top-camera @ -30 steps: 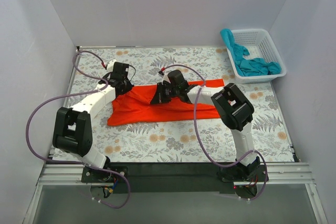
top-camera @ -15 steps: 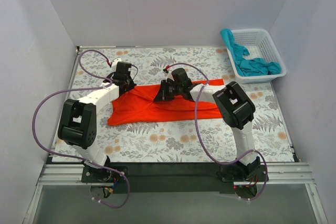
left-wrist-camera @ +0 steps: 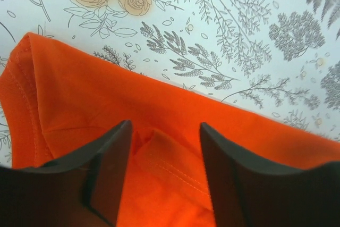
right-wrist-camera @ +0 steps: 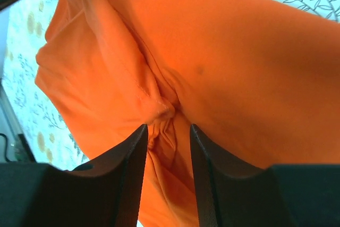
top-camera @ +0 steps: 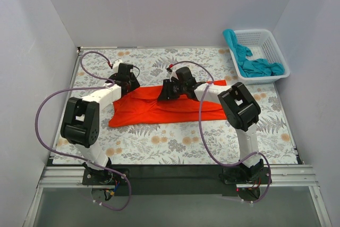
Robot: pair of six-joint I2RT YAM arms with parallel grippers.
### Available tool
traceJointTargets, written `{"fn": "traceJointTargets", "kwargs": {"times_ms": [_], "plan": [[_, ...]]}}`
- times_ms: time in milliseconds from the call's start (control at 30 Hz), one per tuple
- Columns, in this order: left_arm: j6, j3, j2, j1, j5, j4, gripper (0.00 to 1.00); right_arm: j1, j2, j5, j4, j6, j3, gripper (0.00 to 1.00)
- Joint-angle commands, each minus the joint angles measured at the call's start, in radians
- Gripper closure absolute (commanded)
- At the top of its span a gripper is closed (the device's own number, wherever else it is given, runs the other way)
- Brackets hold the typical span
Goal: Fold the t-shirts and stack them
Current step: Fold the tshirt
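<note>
An orange t-shirt (top-camera: 154, 111) lies spread across the middle of the floral table (top-camera: 159, 144), partly folded. My left gripper (top-camera: 128, 82) sits low over the shirt's back left corner. In the left wrist view it (left-wrist-camera: 164, 134) is open, and a hemmed fold of the orange shirt (left-wrist-camera: 106, 99) lies loose between the fingers (left-wrist-camera: 109, 168). My right gripper (top-camera: 169, 89) is over the shirt's back edge near the middle. In the right wrist view it (right-wrist-camera: 167, 131) stands open, with a puckered bunch of orange cloth (right-wrist-camera: 239, 67) at its fingertips, not pinched.
A white basket (top-camera: 276, 43) at the back right holds crumpled teal t-shirts (top-camera: 255, 66), one draped over its left rim. Purple cables loop off both arms. White walls close in the table on three sides.
Both grippers were shut on the shirt's edge and have opened. The right one has shifted slightly to the right, and the shirt's back edge now lies flatter.
</note>
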State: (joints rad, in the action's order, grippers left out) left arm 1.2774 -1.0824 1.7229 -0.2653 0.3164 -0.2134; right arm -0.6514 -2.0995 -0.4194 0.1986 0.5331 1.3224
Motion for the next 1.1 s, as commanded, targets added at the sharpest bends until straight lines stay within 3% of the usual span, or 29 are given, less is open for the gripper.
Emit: {"fn": "traceJointTargets", "kwargs": {"times_ms": [0,33,67,200,300,333,467,567,733,1067], "plan": [[0.026,-0.05,-0.092,0.006,0.041,-0.009,0.45,-0.004,0.102,0.025,-0.042,-0.14,0.032,0.55],[0.048,-0.045,-0.114,0.005,0.05,-0.021,0.34,-0.008,0.113,0.037,-0.066,-0.191,0.04,0.55],[0.065,-0.039,-0.141,0.005,0.061,-0.053,0.32,-0.013,0.13,0.042,-0.077,-0.215,0.046,0.55],[0.167,0.01,-0.276,0.005,0.096,-0.174,0.31,-0.068,0.147,0.061,-0.106,-0.307,0.081,0.55],[0.259,0.099,-0.342,0.005,0.063,-0.233,0.4,-0.115,0.119,0.05,-0.139,-0.37,0.144,0.57],[0.275,0.131,-0.353,0.008,0.047,-0.239,0.5,-0.126,0.093,0.045,-0.149,-0.389,0.176,0.57],[0.347,0.258,-0.371,0.037,0.001,-0.254,0.71,-0.16,0.018,0.01,-0.18,-0.397,0.26,0.61],[0.388,0.349,-0.381,0.116,-0.065,-0.256,0.78,-0.168,-0.03,-0.012,-0.191,-0.41,0.302,0.65],[0.41,0.44,-0.388,0.237,-0.108,-0.262,0.8,-0.168,-0.115,-0.015,-0.235,-0.433,0.369,0.68],[0.399,0.469,-0.388,0.264,-0.106,-0.291,0.8,-0.093,-0.201,0.073,-0.243,-0.392,0.449,0.69]]}}
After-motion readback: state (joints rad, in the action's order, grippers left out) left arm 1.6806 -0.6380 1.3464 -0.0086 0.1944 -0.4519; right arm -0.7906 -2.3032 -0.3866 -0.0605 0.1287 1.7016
